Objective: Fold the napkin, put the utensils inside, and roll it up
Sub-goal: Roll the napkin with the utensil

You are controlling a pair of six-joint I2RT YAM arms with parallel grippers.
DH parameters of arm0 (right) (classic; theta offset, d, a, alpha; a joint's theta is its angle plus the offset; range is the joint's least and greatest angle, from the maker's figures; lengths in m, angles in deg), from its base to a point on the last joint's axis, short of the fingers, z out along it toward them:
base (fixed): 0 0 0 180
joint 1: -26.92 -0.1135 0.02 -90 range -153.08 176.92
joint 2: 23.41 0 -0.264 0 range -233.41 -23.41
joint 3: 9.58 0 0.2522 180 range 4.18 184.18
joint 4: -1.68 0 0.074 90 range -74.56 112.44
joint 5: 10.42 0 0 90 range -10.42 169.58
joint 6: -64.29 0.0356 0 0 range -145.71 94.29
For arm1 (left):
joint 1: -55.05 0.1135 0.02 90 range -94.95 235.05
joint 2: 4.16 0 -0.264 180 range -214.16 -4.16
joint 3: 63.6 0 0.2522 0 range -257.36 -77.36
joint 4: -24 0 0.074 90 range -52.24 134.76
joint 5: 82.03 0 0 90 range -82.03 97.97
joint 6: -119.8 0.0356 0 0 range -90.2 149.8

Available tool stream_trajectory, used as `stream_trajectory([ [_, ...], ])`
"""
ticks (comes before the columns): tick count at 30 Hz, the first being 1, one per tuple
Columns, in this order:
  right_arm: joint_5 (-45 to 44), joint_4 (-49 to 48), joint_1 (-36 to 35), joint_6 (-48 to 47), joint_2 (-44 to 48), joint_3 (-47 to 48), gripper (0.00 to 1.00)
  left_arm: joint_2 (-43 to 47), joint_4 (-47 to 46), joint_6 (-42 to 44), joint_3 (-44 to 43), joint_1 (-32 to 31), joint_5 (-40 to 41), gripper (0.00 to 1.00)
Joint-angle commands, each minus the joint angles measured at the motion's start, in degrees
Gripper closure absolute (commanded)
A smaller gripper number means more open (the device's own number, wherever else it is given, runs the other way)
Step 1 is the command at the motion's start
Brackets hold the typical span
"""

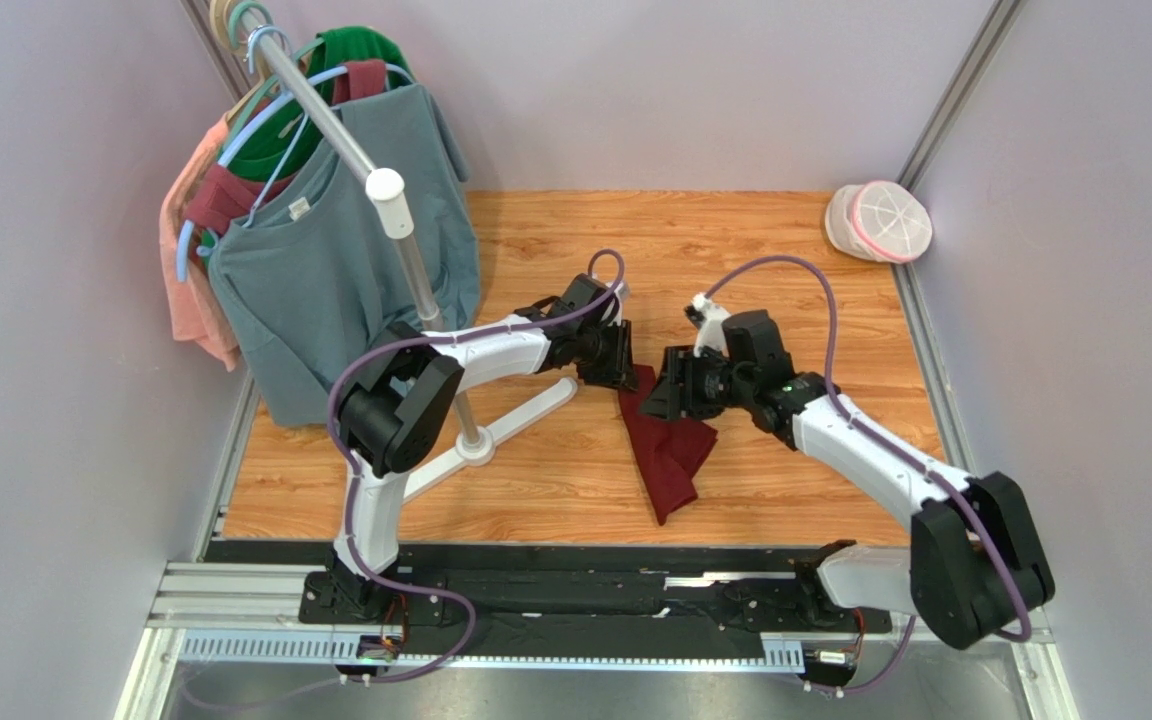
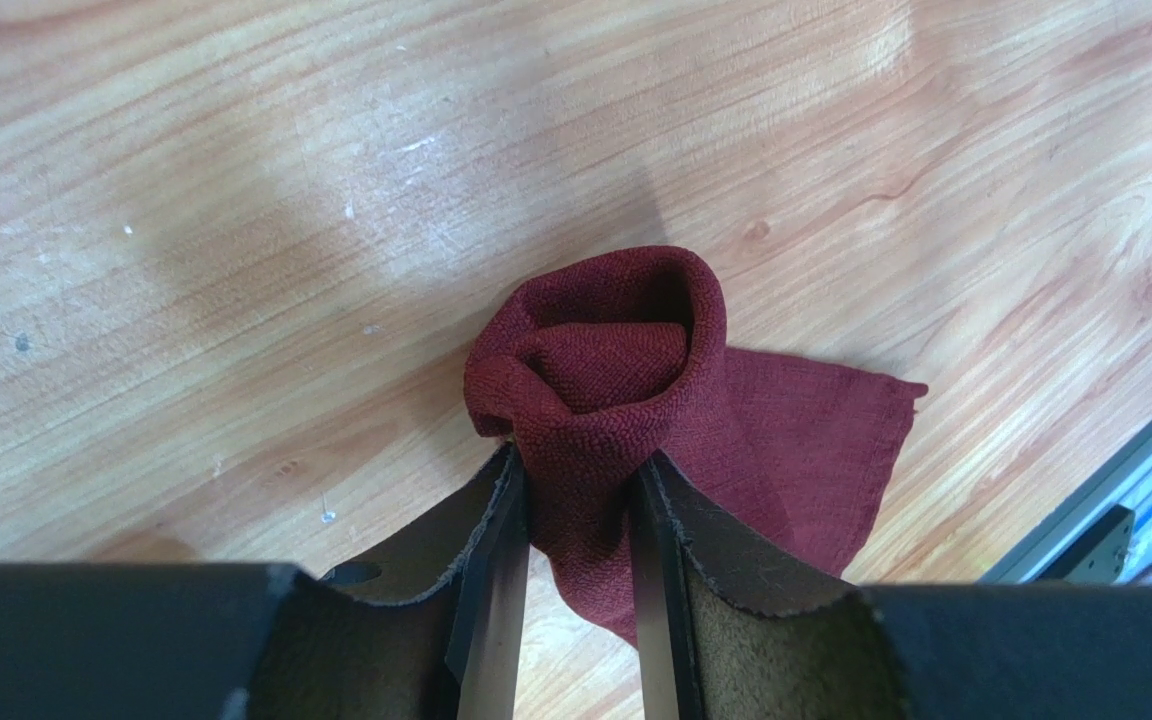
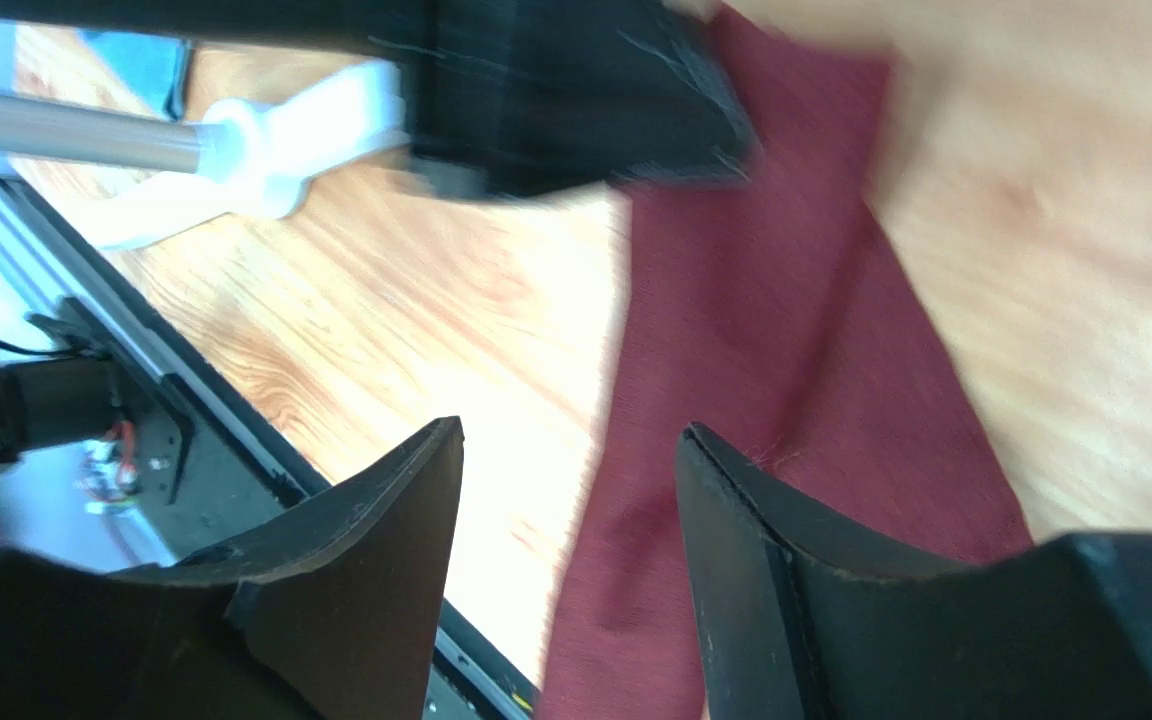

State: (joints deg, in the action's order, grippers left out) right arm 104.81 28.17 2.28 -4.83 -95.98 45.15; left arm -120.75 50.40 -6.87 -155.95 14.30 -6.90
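Note:
The dark red napkin [image 1: 669, 450] lies in the middle of the wooden table as a long folded strip. Its far end is bunched into a loose roll [image 2: 612, 353]. My left gripper [image 1: 620, 357] is shut on that rolled end, with cloth pinched between both fingers [image 2: 579, 462]. My right gripper [image 1: 665, 387] hovers just right of it, over the strip. It is open [image 3: 567, 435], with nothing between its fingers and the napkin [image 3: 793, 345] flat beneath. The left gripper [image 3: 582, 90] shows blurred at the top of the right wrist view. The utensils are hidden or out of view.
A clothes rack with hung shirts [image 1: 327, 255] stands at the back left. Its white T-shaped base [image 1: 515, 420] reaches toward the napkin. A white and pink container [image 1: 880, 221] sits at the back right corner. A black rail [image 1: 582, 578] runs along the near edge.

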Motion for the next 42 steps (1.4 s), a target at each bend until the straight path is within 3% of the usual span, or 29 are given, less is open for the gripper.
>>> stream_trajectory([
  [1,-23.50,10.28,-11.11,-3.40,2.62,5.87,0.42,-0.83,2.82,1.25,-2.01,-0.29,-1.30,0.64],
  [7,-45.67,11.17,-24.03,-1.03,-2.74,8.33,0.42,-1.62,2.91,0.72,-2.80,-0.29,-2.00,0.64],
  [16,-57.92,8.37,-32.66,0.21,-11.62,8.34,0.43,-1.79,3.26,0.45,-3.50,-0.29,-2.09,0.64],
  [36,-58.29,4.85,-32.05,4.25,-22.78,5.97,0.43,-1.44,3.09,0.54,-3.59,-0.29,-2.44,0.64],
  [39,-54.44,3.28,-29.68,5.57,-21.91,3.52,0.48,0.14,1.86,0.11,-2.63,-0.20,-2.79,0.56],
  [42,-46.46,-1.02,-26.69,6.27,-19.46,-0.61,0.59,2.60,1.24,-0.34,-2.01,0.15,-2.97,0.40],
])
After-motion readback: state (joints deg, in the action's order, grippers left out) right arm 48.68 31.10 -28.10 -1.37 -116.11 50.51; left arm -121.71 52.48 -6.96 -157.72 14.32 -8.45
